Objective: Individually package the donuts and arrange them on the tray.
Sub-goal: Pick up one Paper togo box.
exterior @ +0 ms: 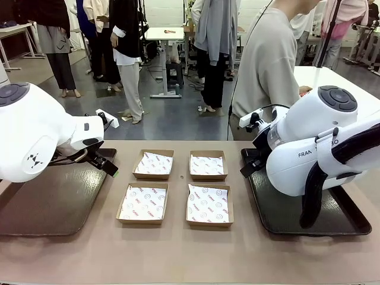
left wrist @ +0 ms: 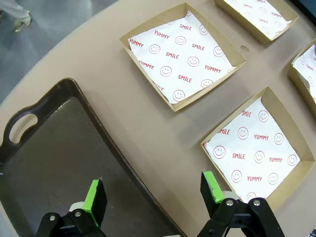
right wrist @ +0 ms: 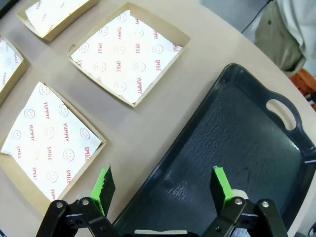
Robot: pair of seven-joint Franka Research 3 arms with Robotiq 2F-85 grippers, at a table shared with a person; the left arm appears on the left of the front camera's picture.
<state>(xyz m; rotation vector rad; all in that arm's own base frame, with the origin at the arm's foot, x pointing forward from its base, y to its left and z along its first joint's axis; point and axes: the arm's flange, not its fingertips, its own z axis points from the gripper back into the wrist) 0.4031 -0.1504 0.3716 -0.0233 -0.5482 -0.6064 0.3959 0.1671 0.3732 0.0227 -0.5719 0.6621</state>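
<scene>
Left gripper (left wrist: pixel 152 190): green-padded fingers spread as wide as they go, nothing between them, hanging over the inner rim of the dark brown plastic tray (left wrist: pixel 49 163). Reads as a parked, ready pose. That tray is bare.

Middle: four shallow brown cardboard boxes (exterior: pixel 147 184) sit in a two-by-two block between the trays, presumably so either arm can reach them. Each is lined with a white paper sheet (exterior: pixel 144 203) and carries nothing else. Judgement: packing not begun.

Right: black plastic tray (right wrist: pixel 237 138), bare, likely a landing place for filled boxes. Right gripper (right wrist: pixel 162 180) equally wide and empty, one finger over the table, the other over the tray.

Donuts: none in a box or on a tray. A reddish object (right wrist: pixel 302 83) beside the person (exterior: pixel 267 65) at the far edge could be one, but it is too small to tell.

Views: the wrist cameras resolve the liner print (red smileys, SMILE, YUMMY) and the gap between the pads; the front camera gives the block layout and the person standing at the far side
</scene>
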